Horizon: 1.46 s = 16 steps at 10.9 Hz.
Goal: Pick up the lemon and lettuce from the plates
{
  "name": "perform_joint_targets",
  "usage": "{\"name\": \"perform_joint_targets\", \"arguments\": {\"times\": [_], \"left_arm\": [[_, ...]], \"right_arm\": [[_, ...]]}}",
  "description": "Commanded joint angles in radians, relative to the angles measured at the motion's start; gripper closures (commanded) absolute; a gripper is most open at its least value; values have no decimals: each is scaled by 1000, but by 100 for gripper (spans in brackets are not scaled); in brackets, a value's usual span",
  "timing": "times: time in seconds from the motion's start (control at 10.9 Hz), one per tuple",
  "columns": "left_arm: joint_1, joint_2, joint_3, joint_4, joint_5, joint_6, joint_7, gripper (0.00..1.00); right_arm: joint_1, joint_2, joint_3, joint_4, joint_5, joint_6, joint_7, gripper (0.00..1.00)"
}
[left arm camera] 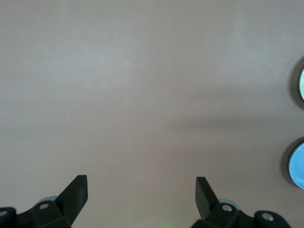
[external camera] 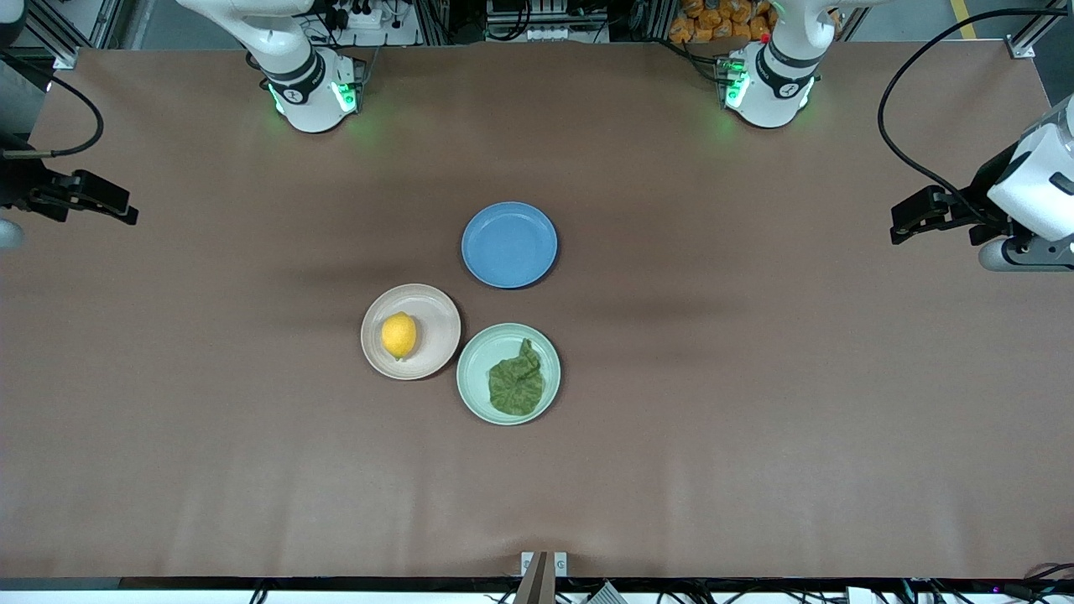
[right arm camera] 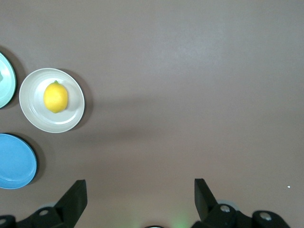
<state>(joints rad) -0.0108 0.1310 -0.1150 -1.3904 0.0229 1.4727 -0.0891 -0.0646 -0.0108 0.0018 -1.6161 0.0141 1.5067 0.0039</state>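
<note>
The yellow lemon lies on the beige-pink plate in the middle of the table. Beside it, toward the left arm's end, the wrinkly dark green lettuce lies on the pale mint plate, whose rim shows in the left wrist view. My right gripper hangs open and empty over bare table at the right arm's end. My left gripper hangs open and empty over the left arm's end. Both are well away from the plates.
An empty blue plate sits farther from the front camera than the two task plates, close to both. The brown table cover stretches wide on all sides. Cables trail beside each arm's hand.
</note>
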Motion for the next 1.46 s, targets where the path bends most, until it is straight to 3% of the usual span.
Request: {"name": "perform_joint_targets", "arguments": {"times": [0.0,0.46,0.73,1.1,1.37], "left_arm": [[0,-4,-2,-12,-1,9,0,0],[-35,74,-8,-10,-14,11,-18,0],[-100,140,-9,-9,-17,32,-20,0],[-159,240,-9,-7,-50,135,-41,0],[-196,294,-9,-7,-75,193,-72,0]], "right_arm": [[-17,-1,9,-21,4,7,-16,0],[-15,0,9,-25,4,7,-16,0],[12,2,13,-129,7,88,-13,0],[60,74,13,-148,7,122,-10,0],[72,127,12,-148,78,184,1,0]]}}
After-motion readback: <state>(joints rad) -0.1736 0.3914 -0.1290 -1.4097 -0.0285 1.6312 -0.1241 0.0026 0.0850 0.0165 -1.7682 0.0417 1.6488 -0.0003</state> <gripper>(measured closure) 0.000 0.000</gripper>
